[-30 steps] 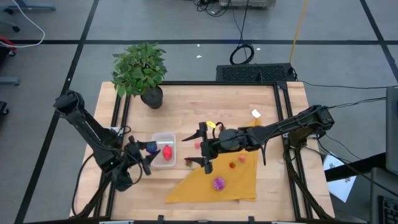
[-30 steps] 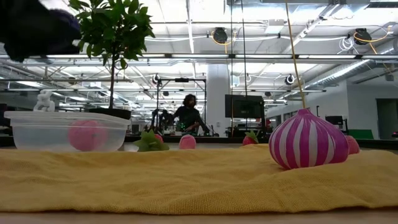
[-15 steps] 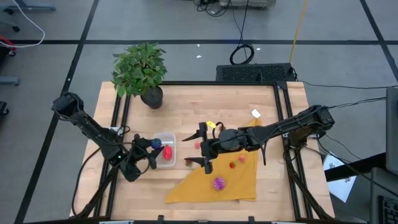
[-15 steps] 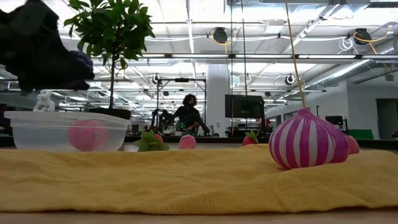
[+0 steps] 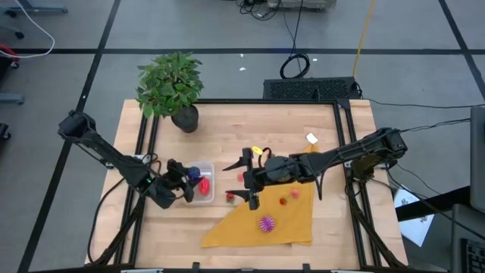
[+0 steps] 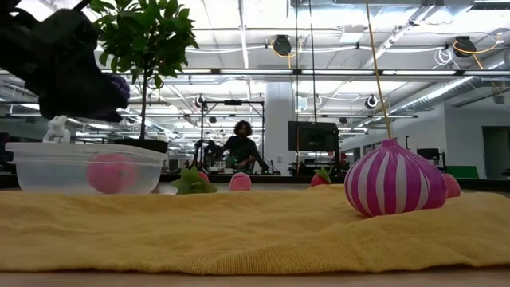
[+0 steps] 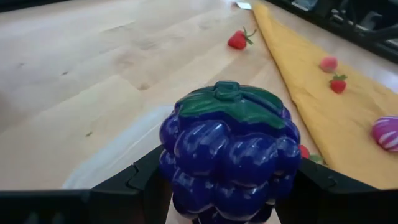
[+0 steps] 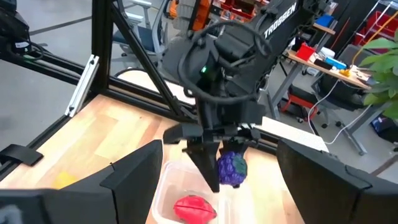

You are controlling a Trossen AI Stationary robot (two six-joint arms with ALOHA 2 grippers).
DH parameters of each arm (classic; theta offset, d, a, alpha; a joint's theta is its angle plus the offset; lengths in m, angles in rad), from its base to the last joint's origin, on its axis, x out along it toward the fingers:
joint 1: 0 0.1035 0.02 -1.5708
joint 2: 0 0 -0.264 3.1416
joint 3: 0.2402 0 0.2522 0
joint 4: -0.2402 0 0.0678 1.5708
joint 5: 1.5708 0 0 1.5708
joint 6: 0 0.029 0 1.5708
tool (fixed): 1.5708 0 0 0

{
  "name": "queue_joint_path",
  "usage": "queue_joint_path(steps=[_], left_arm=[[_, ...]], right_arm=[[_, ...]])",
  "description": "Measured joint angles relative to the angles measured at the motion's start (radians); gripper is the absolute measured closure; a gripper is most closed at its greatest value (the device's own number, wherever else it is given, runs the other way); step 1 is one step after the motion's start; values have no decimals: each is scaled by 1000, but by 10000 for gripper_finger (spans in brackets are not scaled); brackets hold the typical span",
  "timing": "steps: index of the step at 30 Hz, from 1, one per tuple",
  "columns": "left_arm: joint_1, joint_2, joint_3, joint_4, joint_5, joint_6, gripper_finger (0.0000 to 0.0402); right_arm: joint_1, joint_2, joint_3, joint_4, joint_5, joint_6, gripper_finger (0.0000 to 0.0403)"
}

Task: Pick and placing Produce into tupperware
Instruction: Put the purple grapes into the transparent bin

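Wooden bench [image 5: 227, 129] from above: a potted plant [image 5: 171, 85] stands at the far corner and a mustard cloth [image 5: 284, 224] is spread toward the right. The left gripper [image 5: 184, 182] hangs over the left edge of the tupperware [image 5: 205, 184], its jaws closed on a purple grape bunch [image 5: 192, 174]; a red piece already lies in the box. The right gripper [image 5: 248, 182] waits between box and cloth, jaws spread wide and holding nothing. A striped magenta bulb [image 5: 266, 223] and small red berries [image 5: 289, 199] lie on the cloth.

At bench height, the left gripper [image 6: 68, 68] sits well above the tupperware [image 6: 84, 167], which holds a pink piece [image 6: 111, 173]. A release from that height could, I think, make the grapes bounce off the rim or out. A person stands far back in the room.

Looking past the left wrist, the grape bunch [image 7: 229, 149] is pinched between both fingers, with the box rim only partly under it; an off-centre drop looks like the main risk. A strawberry [image 7: 238, 40] lies on bare wood beyond.

Looking past the right wrist, the left gripper [image 8: 221, 163] holds the grape bunch [image 8: 232, 167] above the tupperware [image 8: 171, 186], close to its wall. A nudge there could shove the light box.
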Motion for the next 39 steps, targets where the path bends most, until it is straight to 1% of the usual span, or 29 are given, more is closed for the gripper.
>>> queue_joint_path(steps=[4, 8, 13, 17, 21, 33, 39], left_arm=[[16, -45, 1, -37, 39, 20, 177], [23, -48, 1, -83, 63, -27, 177], [43, -48, 1, -88, 109, -37, 177], [64, -48, 1, -88, 182, -35, 177], [74, -48, 1, -88, 224, -39, 177], [73, -47, 1, -92, 248, -49, 177], [73, -47, 1, -129, 270, -100, 177]], right_arm=[[-6, 0, 0, -17, 0, 9, 94], [-7, 0, 0, -19, 0, 9, 94], [-7, 0, 0, -19, 0, 4, 94], [-8, 0, 0, -19, 0, 4, 94], [-13, 0, 0, -21, 0, 5, 94], [-20, 0, 0, -34, -1, 8, 94], [-20, 0, 0, -34, -1, 8, 94]])
